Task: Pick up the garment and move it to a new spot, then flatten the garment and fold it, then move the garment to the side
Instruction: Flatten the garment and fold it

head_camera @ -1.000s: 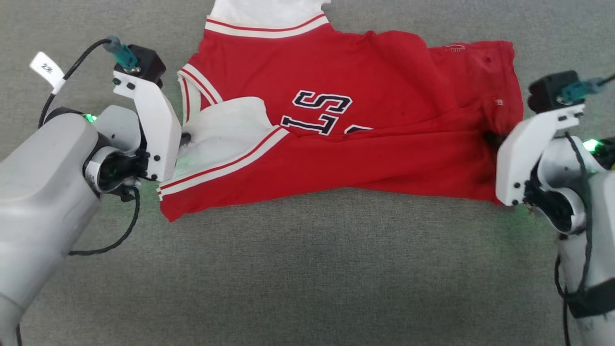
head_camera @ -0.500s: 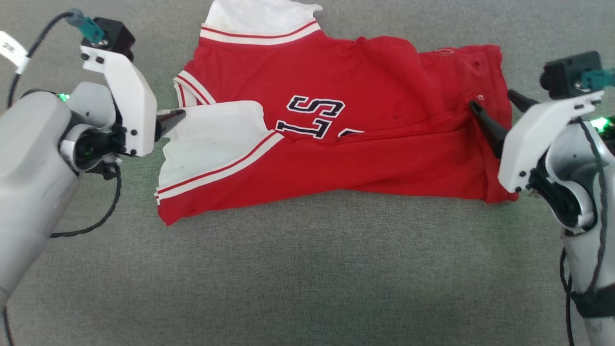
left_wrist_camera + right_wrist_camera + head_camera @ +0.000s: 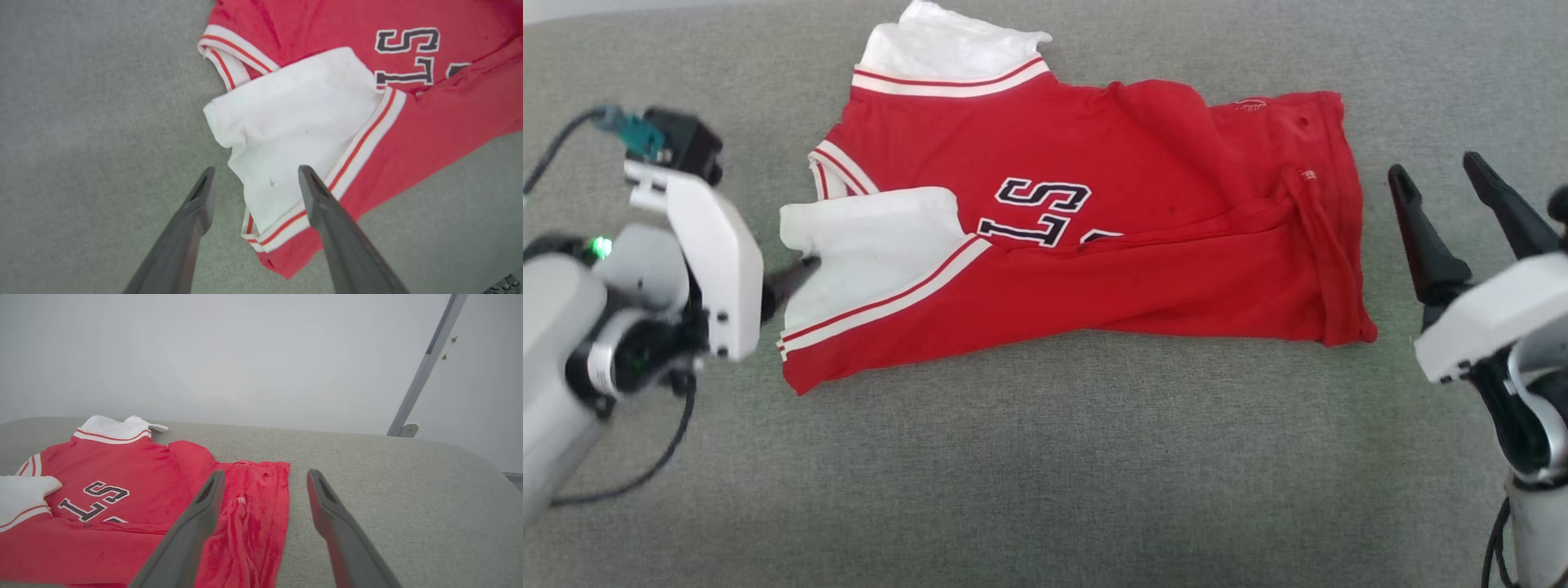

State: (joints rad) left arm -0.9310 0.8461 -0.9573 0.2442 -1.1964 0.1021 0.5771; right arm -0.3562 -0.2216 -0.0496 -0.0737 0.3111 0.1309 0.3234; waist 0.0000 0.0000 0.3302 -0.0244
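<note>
L tool (image 3: 256, 170) & R tool (image 3: 1436, 167) let go, backed off shirt (image 3: 1094, 278), both spread wide, L at its left edge, R past right edge.

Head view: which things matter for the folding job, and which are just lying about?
Job: garment; left gripper, open at its white sleeve; right gripper, open, apart from the hem end.
Just there: grey padded surface; metal post; wall.

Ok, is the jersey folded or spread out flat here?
Partly folded: the near side of the garment is doubled over the chest, hiding part of the navy letters, its white sleeve on top.
</note>
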